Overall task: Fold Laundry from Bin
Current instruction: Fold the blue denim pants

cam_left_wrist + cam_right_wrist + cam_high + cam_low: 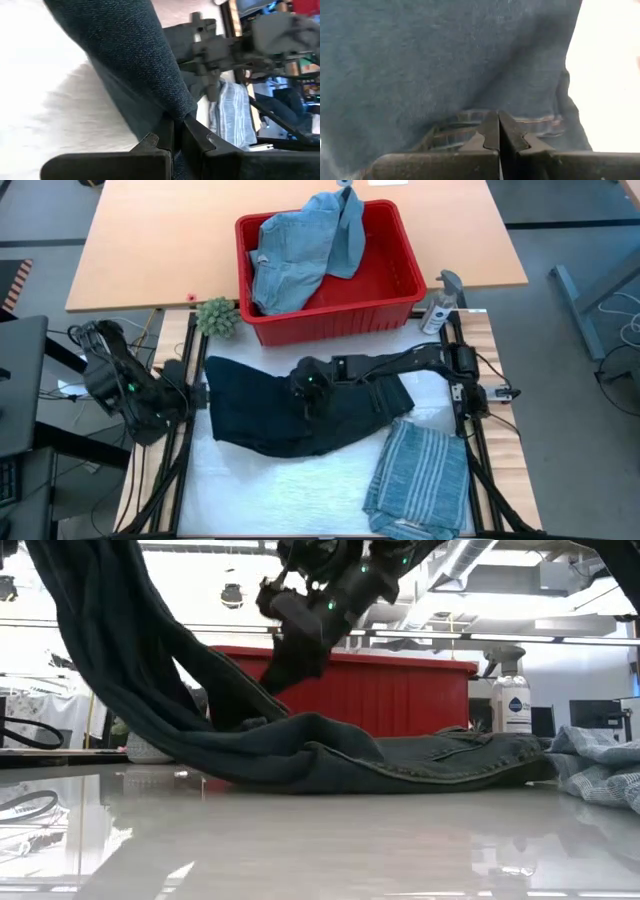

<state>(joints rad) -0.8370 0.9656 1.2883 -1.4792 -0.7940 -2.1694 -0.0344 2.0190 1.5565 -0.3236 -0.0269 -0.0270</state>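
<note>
bin (400, 305) behind trousers (250, 415) | spray bottle (440, 305), plant (217, 317) flanking

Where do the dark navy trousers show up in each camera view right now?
High view: dark navy trousers spread mid-table, below the red bin.
Low view: trousers heaped across the centre, one part lifted up at the picture's left.
Left wrist view: cloth running diagonally down to that arm's fingers.
Right wrist view: cloth fills most of it.
Shared landmark: the striped shirt.
</note>
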